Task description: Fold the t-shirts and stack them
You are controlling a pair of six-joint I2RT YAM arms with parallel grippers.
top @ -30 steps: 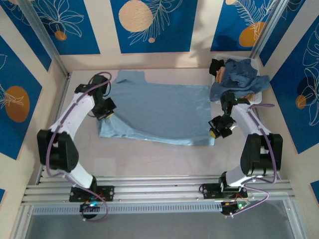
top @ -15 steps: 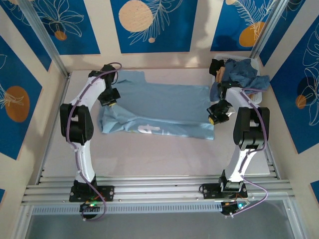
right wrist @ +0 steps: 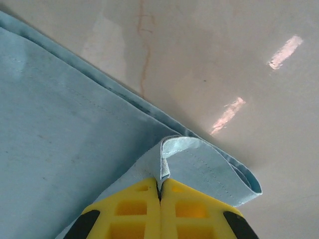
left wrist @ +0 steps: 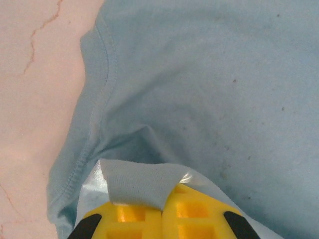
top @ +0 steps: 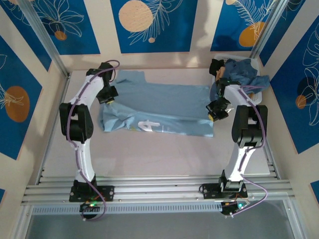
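Robot lab cell: aluminium rails (top: 159,188), blue printed backdrop panels (top: 149,25), pale tabletop (top: 149,159).

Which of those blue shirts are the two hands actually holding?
The pale sky-blue shirt spread on the table; the left hand and right hand each pinch an edge. The darker blue shirt lies heaped in the white basket.

The pale sky-blue t-shirt (top: 164,104) lies spread on the table (top: 149,154), its near edge folded over, showing white lettering; the darker blue t-shirt (top: 241,74) sits crumpled in the basket (top: 254,61).
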